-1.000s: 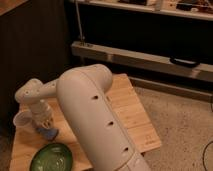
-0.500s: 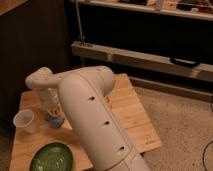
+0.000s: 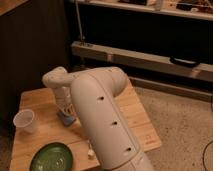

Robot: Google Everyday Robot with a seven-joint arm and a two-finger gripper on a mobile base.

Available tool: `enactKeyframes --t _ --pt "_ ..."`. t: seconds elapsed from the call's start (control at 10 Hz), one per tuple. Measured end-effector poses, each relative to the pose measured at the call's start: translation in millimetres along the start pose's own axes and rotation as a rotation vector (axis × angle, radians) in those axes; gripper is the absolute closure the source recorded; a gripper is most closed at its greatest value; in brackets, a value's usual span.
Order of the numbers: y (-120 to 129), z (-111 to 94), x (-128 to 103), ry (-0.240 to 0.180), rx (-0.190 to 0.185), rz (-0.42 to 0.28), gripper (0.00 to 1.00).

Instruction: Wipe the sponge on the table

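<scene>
On the bench [image 3: 40, 100], left of centre: sponge [image 3: 65, 119], light blue, seen on the wood.
Jaws: directly over the sponge, at the white arm's [image 3: 100, 115] end, partly hidden by the arm.
Grip: cannot be told.
Cup [image 3: 25, 121]: clear, upright, left of the sponge, apart from it.
Plate [image 3: 51, 157]: green, near the front edge, well apart from the sponge.

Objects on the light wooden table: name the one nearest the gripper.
The small light-blue sponge, right beneath the gripper; the translucent plastic cup and round green plate both lie apart from it.
</scene>
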Motion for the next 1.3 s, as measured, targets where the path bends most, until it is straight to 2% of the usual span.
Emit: enactKeyframes --t 0.2,0.3,0.7,0.8,0.9,1.0,1.3 --pt "-16 -7 24 -0.014 0.019 0.016 0.86" --pt "-13 -13 38 -0.022 0.024 0.007 0.86" --pt "37 -13 81 -0.043 0.026 -0.094 0.86" --pt "49 -10 87 -0.045 0.026 -0.119 0.86" --pt "68 -7 94 -0.058 0.009 -0.156 0.86" --pt "76 -7 95 -0.067 0.003 -0.175 0.86" --pt "95 -19 83 -0.109 -0.015 -0.217 0.86"
